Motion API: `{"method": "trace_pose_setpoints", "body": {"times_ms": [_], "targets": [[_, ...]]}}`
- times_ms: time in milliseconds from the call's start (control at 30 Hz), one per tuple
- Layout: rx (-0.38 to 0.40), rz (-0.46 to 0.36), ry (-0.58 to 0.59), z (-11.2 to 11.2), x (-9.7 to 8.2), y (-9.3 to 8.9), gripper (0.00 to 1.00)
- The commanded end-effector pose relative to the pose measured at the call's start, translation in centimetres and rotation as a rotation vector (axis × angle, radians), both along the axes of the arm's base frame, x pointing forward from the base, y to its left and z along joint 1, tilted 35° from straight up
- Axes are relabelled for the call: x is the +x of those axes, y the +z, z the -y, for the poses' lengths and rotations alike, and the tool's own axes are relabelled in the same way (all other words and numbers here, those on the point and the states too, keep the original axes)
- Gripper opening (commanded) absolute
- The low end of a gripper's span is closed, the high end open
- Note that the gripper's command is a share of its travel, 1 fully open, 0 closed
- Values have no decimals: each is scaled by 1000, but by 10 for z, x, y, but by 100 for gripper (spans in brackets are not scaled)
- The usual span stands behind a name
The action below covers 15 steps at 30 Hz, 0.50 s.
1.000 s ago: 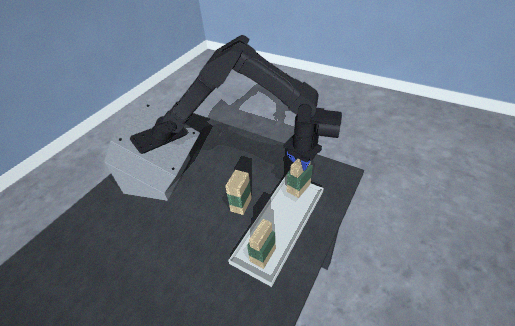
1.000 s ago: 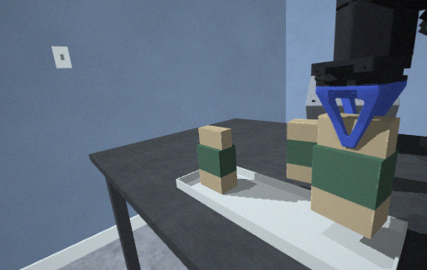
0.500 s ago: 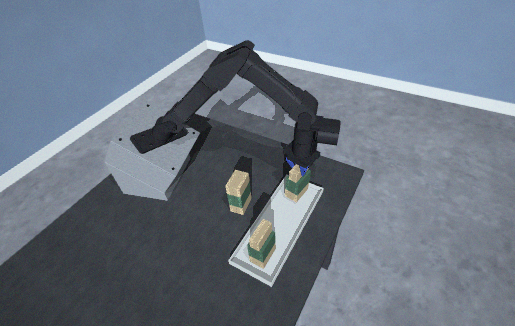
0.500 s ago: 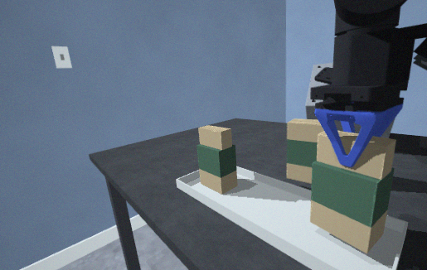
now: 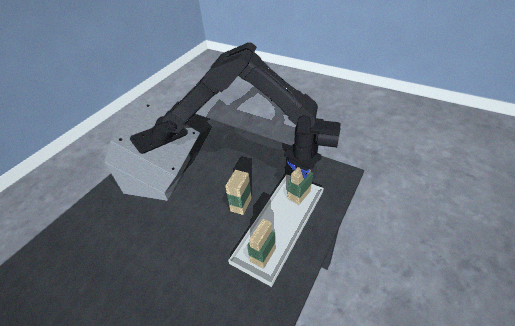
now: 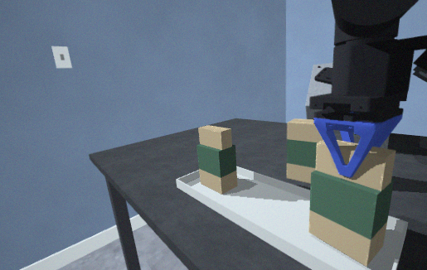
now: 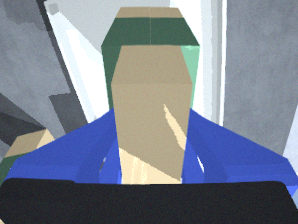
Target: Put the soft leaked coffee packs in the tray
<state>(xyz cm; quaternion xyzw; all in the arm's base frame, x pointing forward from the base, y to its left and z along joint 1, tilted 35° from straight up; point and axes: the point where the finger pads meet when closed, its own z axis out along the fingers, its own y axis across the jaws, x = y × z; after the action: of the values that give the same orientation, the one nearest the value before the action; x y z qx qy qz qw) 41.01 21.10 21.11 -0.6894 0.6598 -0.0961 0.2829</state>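
Three tan coffee packs with green bands are in view. My gripper [image 5: 298, 172] with blue fingers is shut on the top of one pack [image 5: 298, 186], which stands upright in the far end of the white tray [image 5: 278, 227]; it also shows in the exterior view [image 6: 348, 200] and in the wrist view [image 7: 150, 106]. Its top looks pinched in between the fingers [image 6: 348, 153]. A second pack [image 5: 261, 242] stands upright in the near end of the tray [image 6: 217, 165]. A third pack [image 5: 238, 192] stands on the dark mat to the left of the tray [image 6: 301, 151].
The arm's grey base block [image 5: 148, 162] stands at the mat's far left corner. The tray's raised rim [image 6: 239, 211] runs close to the table's edge. The mat [image 5: 118, 250] stretches out to the near left.
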Motion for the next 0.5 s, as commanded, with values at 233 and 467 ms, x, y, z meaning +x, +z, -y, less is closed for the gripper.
{"method": "trace_pose_setpoints", "body": {"times_ms": [233, 467], "targets": [[24, 38, 10, -3, 2, 16, 26], [24, 38, 10, -3, 2, 16, 26]]}}
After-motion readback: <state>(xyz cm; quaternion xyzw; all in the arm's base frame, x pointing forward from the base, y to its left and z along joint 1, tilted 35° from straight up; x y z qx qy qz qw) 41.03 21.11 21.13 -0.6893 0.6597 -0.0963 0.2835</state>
